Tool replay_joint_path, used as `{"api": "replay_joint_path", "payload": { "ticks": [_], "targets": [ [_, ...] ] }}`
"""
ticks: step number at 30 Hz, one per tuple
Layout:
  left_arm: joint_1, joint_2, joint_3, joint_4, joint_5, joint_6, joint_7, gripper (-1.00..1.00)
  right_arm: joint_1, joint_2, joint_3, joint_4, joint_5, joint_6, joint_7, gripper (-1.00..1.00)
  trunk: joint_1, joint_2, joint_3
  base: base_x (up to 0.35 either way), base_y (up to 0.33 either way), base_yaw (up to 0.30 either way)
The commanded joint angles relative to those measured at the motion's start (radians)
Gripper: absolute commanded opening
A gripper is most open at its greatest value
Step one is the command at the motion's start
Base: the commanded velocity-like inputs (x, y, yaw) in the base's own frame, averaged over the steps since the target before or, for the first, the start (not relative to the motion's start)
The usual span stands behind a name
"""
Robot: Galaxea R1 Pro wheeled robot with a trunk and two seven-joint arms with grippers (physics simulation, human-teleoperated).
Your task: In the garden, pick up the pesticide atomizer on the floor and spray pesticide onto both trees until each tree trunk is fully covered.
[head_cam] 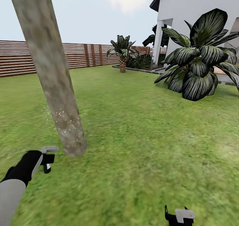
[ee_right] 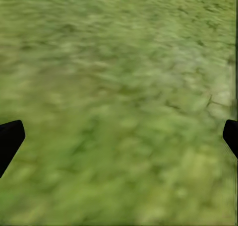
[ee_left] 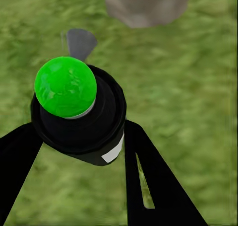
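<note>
your left end effector (head_cam: 47,159) hangs low over the lawn (head_cam: 139,143) just beside the foot of the tree trunk (head_cam: 49,70), clenched around the pesticide atomizer (head_cam: 47,166), so the little bottle is off the grass and in your grip. in the left wrist view the two flat black fingers (ee_left: 148,181) press on either side of the atomizer (ee_left: 82,119), a stubby black cylinder with a small white patch on its side and a glossy, rounded green tip facing the camera; beyond it sits the blurred grey base of the trunk (ee_left: 144,5) on mottled grass. from the head view the trunk is a thick, smooth, round column, pale grey-beige with blotchy brown-green patches, leaning across the upper left of the picture, and its lower part near the ground is dotted with fine white specks. your right end effector (head_cam: 181,216) sits low at the bottom edge of the head view, black with a pale grey block on top; in the right wrist view its dark fingertips (ee_right: 10,139) stand far apart at the two sides with nothing but soft, patchy green grass between them, so it is released. across the lawn stands a broad plant with dark, glossy, striped leaves (head_cam: 199,60) beside a white house wall (head_cam: 186,10), a small palm (head_cam: 122,52), and a brown horizontal-slat fence (head_cam: 20,58) along the far edge.
</note>
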Motion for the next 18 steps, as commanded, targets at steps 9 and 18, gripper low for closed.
{"api": "replay_joint_path", "payload": {
  "ticks": [9, 18],
  "targets": [
    [-0.001, -0.005, -0.001, -0.003, -0.007, 0.0, 0.002, -1.0, 0.0, 0.0, 0.0, 0.0, 0.0, 0.0, 0.0, 1.0, 0.0, 0.0, 0.0, 0.035, -0.271, 0.0],
    [0.0, -0.003, -0.004, -0.003, -0.009, 0.0, 0.002, -1.0, 0.0, 0.0, 0.0, 0.0, 0.0, 0.0, 0.0, 1.0, 0.0, 0.0, 0.0, 0.108, -0.267, 0.0]
  ]
}}
